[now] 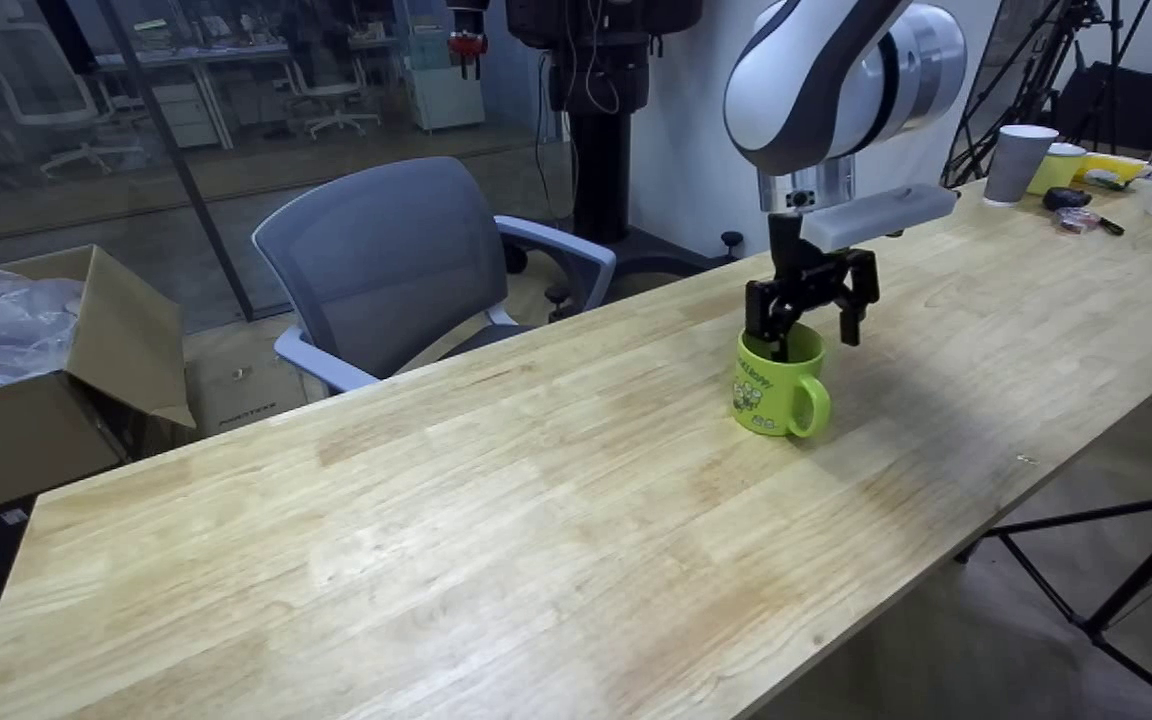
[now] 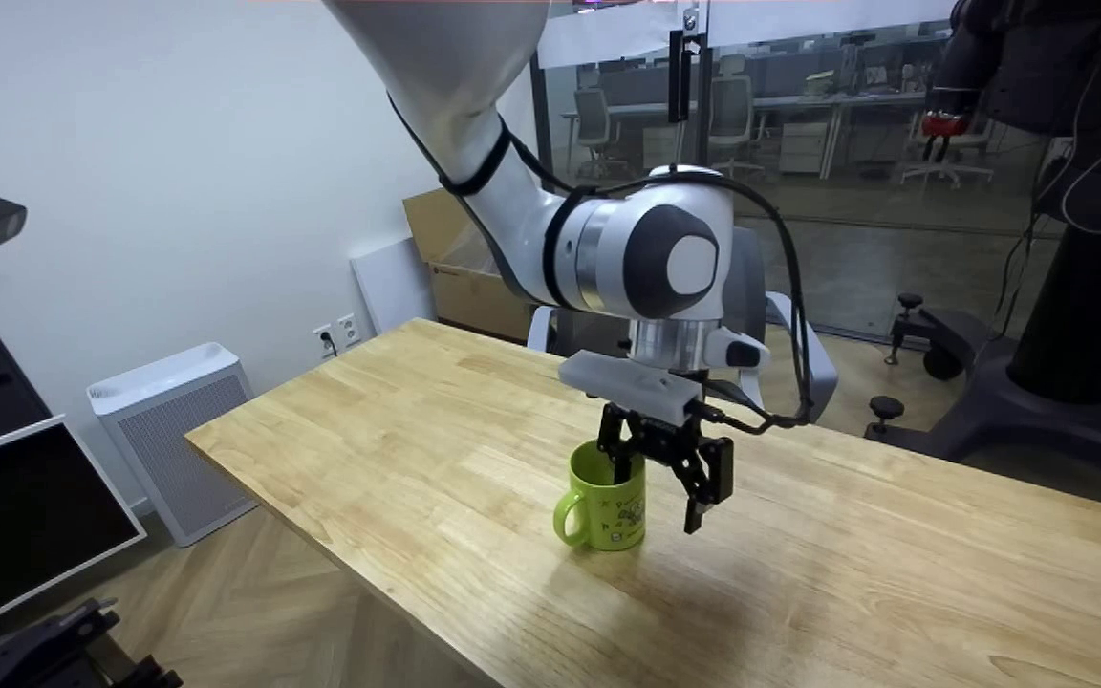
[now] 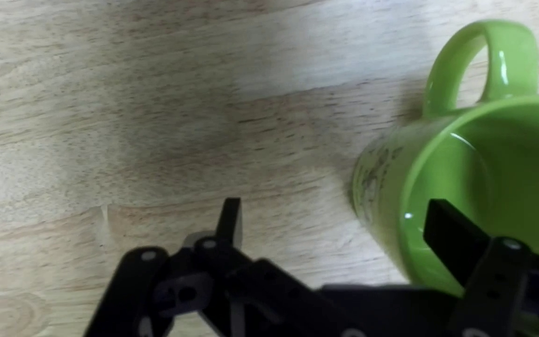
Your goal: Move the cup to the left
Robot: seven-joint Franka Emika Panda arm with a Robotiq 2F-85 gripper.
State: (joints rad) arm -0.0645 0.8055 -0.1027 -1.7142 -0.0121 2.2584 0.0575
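Mug: the lime-green mug (image 1: 774, 392) stands upright on the table (image 1: 416, 560), partly beneath the claw (image 1: 816, 347).
Handle (image 3: 509, 65): juts toward the top of the wrist view, apart from both fingers (image 3: 454, 234).
Claw: spread, one finger inside the mug's mouth, the other outside.
Wall: the mug's wall (image 3: 384, 187) runs between them, just beside the inner finger, well apart from the outer; closing should pinch it before any shift left.
Hidden: the inner finger's end, in both exterior views; the mug's right side, cut off in the wrist view; whether finger and wall touch, I cannot tell.
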